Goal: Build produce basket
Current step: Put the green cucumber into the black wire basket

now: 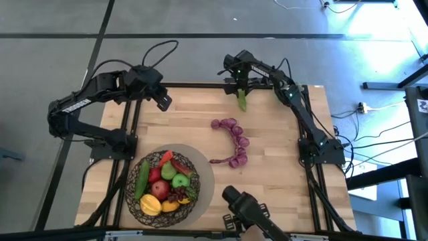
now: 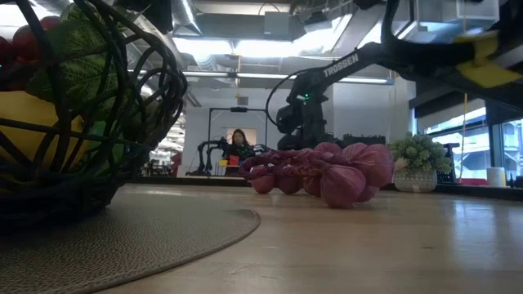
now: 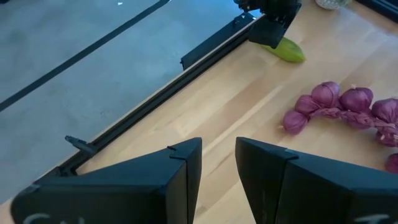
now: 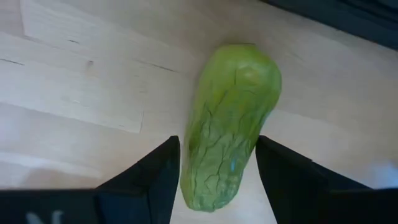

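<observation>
Right gripper [image 4: 214, 186] at table's 12 o'clock edge, fingers apart astride long wrinkled light-green vegetable [image 4: 230, 124], contact unclear. Left gripper [image 3: 217, 180] at 10 o'clock, narrowly parted, empty.

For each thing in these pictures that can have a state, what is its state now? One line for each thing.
basket: upright on the grey mat, filled with produce
green vegetable: lying on the table at its far edge, between the right gripper's fingers
purple bunch: lying loose on the table, untouched
right gripper: open around the green vegetable
left gripper: empty, slightly open, above the table
</observation>
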Robot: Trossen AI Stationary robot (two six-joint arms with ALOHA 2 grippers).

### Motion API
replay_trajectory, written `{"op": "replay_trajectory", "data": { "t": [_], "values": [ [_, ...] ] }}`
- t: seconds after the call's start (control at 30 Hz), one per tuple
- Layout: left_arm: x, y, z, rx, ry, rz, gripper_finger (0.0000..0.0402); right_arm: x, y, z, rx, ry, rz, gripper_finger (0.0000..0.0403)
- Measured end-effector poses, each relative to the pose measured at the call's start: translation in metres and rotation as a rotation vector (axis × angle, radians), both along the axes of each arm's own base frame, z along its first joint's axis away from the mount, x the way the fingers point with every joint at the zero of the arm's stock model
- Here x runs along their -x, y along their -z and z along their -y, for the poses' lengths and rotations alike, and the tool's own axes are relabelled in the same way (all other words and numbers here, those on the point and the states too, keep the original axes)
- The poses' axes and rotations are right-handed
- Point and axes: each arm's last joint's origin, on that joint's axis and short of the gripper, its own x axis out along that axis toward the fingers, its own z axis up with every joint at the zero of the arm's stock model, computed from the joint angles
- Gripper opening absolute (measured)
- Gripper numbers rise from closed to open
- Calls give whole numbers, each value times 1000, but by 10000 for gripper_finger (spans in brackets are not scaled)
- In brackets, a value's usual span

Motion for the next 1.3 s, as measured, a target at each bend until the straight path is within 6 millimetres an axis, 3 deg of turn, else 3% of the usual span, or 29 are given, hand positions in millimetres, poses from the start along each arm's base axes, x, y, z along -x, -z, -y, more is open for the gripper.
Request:
{"op": "replay_trajectory", "data": {
  "t": [0.23,0.53,0.73,0.8,1.03,1.3],
  "values": [
    [0,0,-1,0,-4,-1,88,-2,7,4,14,-2,18,202],
    [0,0,-1,0,-3,-2,88,-3,26,6,-7,-188,21,197],
    [0,0,-1,1,-3,-2,88,-4,26,5,-7,-233,20,116],
    [0,0,-1,1,-3,-2,88,-4,26,5,-10,-248,25,107],
    [0,0,-1,1,-3,-3,88,-6,19,4,-44,-266,98,107],
    [1,1,0,3,-2,-10,88,-7,-3,-5,-67,-278,144,107]
  ]
}}
